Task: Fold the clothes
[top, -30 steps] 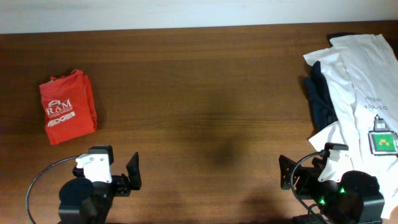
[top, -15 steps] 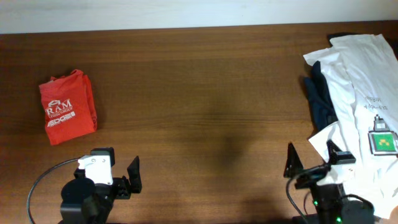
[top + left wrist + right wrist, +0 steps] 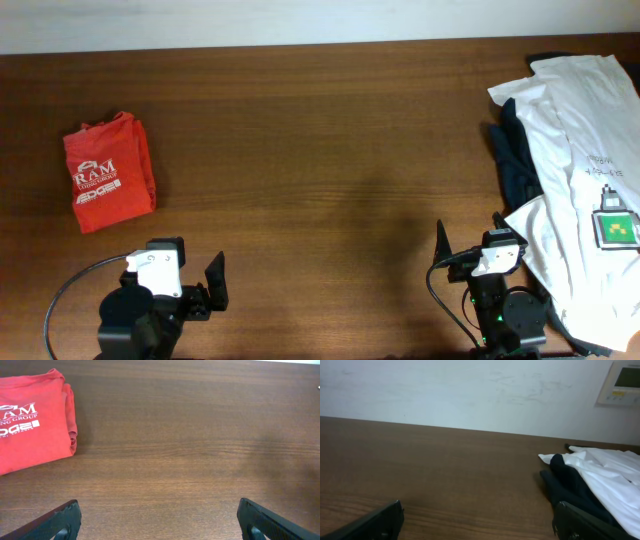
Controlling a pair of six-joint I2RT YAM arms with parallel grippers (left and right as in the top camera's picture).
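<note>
The red-orange T-shirt (image 3: 109, 172) with white lettering lies folded into a small packet at the table's left; it also shows at the top left of the left wrist view (image 3: 32, 420). My left gripper (image 3: 160, 517) is open and empty, near the front edge, to the right of and nearer than the shirt (image 3: 195, 285). My right gripper (image 3: 477, 520) is open and empty at the front right (image 3: 470, 250), beside the pile of other garments.
A white shirt (image 3: 580, 130) with a small green-yellow patch (image 3: 617, 229) lies over a dark navy garment (image 3: 515, 150) at the table's right; both show in the right wrist view (image 3: 600, 472). A wall with a control panel (image 3: 620, 382) stands behind the table.
My right arm has shifted left and back near the front edge, its fingers now pointing towards the wall. The left arm and the red shirt have hardly moved.
</note>
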